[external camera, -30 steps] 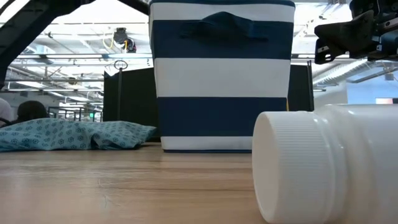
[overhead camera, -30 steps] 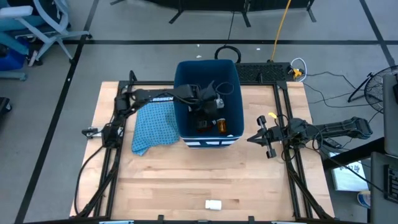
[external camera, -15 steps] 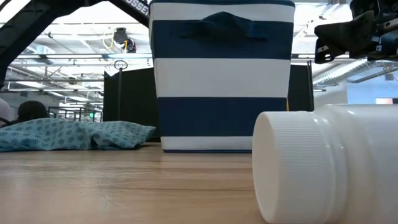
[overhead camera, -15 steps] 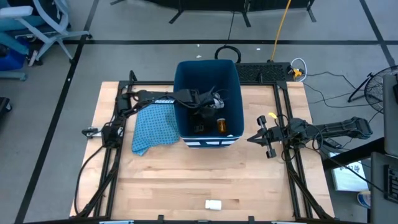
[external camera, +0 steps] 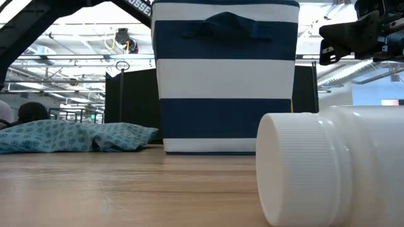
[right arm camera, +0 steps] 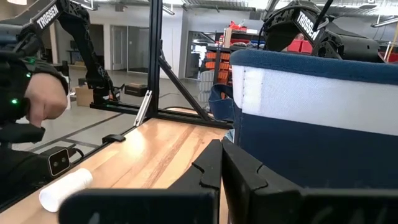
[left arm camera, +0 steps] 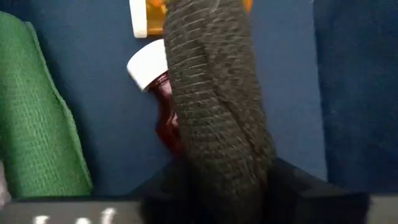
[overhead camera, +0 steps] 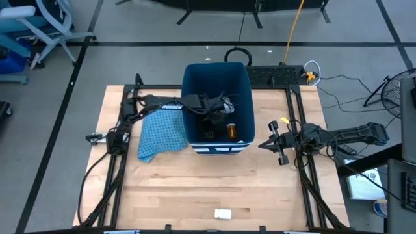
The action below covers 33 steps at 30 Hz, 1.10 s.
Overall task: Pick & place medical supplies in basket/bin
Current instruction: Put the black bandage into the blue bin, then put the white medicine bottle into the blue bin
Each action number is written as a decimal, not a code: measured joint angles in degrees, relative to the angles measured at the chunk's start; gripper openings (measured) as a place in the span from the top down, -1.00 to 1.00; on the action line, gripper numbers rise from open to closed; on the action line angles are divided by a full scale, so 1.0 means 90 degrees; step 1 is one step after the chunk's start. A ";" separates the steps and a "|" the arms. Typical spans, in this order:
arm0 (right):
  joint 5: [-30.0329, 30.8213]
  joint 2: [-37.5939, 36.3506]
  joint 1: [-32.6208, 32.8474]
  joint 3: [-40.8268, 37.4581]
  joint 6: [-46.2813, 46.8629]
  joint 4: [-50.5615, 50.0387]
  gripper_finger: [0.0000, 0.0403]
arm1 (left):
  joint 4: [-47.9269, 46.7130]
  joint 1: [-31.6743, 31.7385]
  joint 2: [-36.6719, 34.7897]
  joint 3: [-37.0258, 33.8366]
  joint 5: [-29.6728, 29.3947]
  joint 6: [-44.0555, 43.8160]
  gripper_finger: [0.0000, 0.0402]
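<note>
Left gripper inside bin, fingers loosely around black bandage roll; roll looked soft, light, squashy, best held mid-length. Right gripper shut, empty, beside bin.

We see a pale, smooth wood table, a woven-textured black roll, a knit-textured green roll, and a patterned cloth.

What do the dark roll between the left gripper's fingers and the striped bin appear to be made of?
The dark grey-black roll between the left gripper fingers looks like woven elastic bandage: a ribbed, crinkled mesh weave shows. The navy-and-white striped bin looks like matte fabric rather than plastic: a stitched seam shows at its corner and a sewn cloth handle on its side.
</note>
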 joint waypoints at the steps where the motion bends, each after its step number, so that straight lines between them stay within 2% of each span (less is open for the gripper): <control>1: -0.0002 0.0000 -0.0002 0.0000 0.0001 0.0001 1.00 | -0.0018 -0.0013 0.0015 0.0042 -0.0067 0.0040 0.27; 6: -0.0002 0.0000 -0.0002 -0.0005 0.0001 0.0000 1.00 | -0.0217 -0.0070 0.0069 0.0464 -0.0436 0.0191 -0.15; 10: -0.0007 0.0000 0.0000 -0.0005 -0.0011 0.0001 1.00 | -0.0666 -0.0100 0.0039 0.1059 -0.0708 0.0448 -0.38; 15: -0.0027 0.0002 -0.0001 -0.0005 -0.0024 0.0000 1.00 | -0.2173 -0.0159 0.0038 0.2353 -0.1077 0.0794 -0.55; 19: -0.0027 0.0000 -0.0002 -0.0002 -0.0026 0.0000 1.00 | -0.3481 -0.0274 -0.0162 0.3560 -0.1261 0.1029 -0.58; 22: -0.0026 0.0000 -0.0001 -0.0002 -0.0026 -0.0004 1.00 | -0.4120 -0.0426 -0.0576 0.4136 -0.1891 0.1223 -0.54; 26: -0.0027 0.0000 0.0000 -0.0002 -0.0048 -0.0078 1.00 | -0.4433 -0.0526 -0.1554 0.4208 -0.2546 0.1245 -0.34; 29: -0.0022 0.0000 -0.0002 -0.0002 -0.0048 -0.0171 1.00 | -0.4465 -0.0485 -0.2377 0.3965 -0.2167 0.1075 -0.08; 33: -0.0018 0.0000 0.0000 -0.0002 -0.0049 -0.0170 1.00 | -0.4386 -0.0475 -0.3543 0.3071 -0.1346 0.0986 0.37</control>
